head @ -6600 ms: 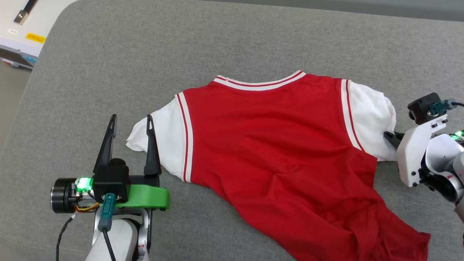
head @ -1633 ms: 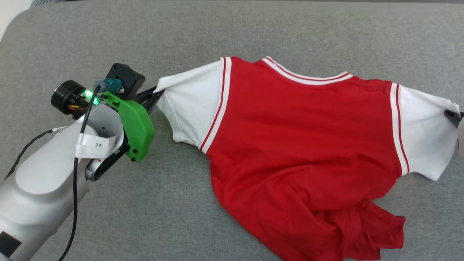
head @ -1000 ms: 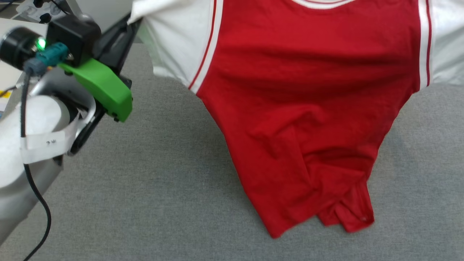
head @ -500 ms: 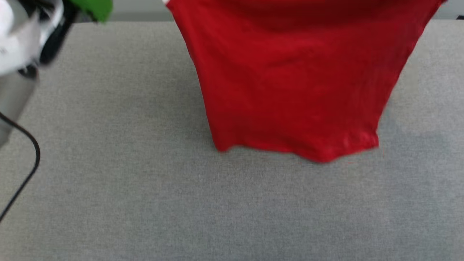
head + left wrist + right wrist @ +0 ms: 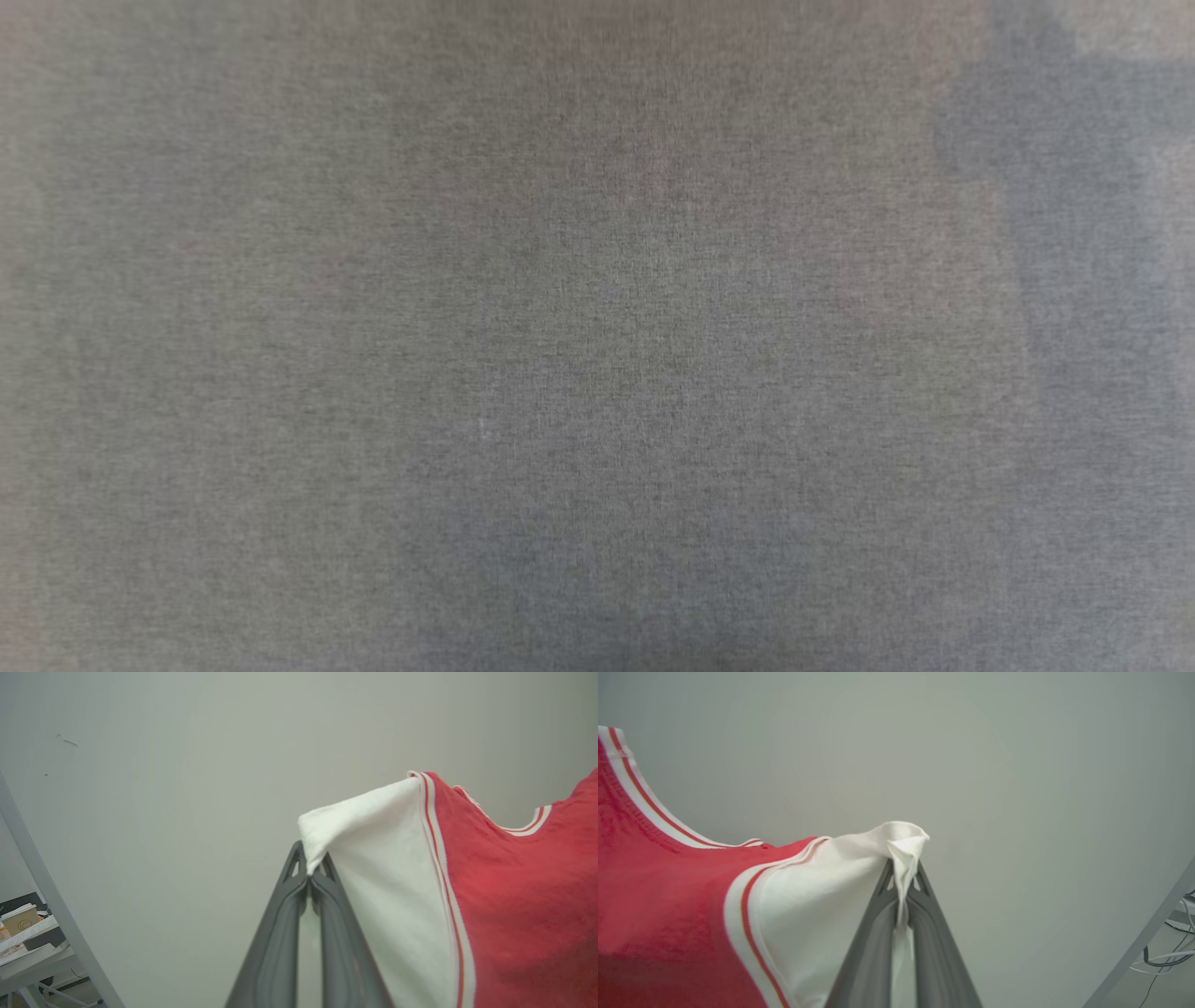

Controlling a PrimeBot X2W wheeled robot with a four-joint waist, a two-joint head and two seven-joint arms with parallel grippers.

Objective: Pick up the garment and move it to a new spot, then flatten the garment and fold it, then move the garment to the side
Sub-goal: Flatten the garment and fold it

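The garment (image 5: 514,896) is a red shirt with white sleeves and red-and-white striped trim, held up in the air before a pale wall. In the left wrist view my left gripper (image 5: 310,873) is shut on the tip of one white sleeve. In the right wrist view my right gripper (image 5: 903,877) is shut on the bunched tip of the other white sleeve, with the garment (image 5: 658,905) stretching away to that view's left. The striped collar dips between the two grips.
The head view looks down on the grey fabric surface (image 5: 597,373), blurred, with faint shadows on it. A slanted grey post (image 5: 51,905) and a cluttered desk (image 5: 23,942) show low in the left wrist view. Another slanted post and cables (image 5: 1162,952) show in the right wrist view.
The shirt has risen off the grey surface and left the head view by its top, along with the left arm; the head view itself has also shifted.
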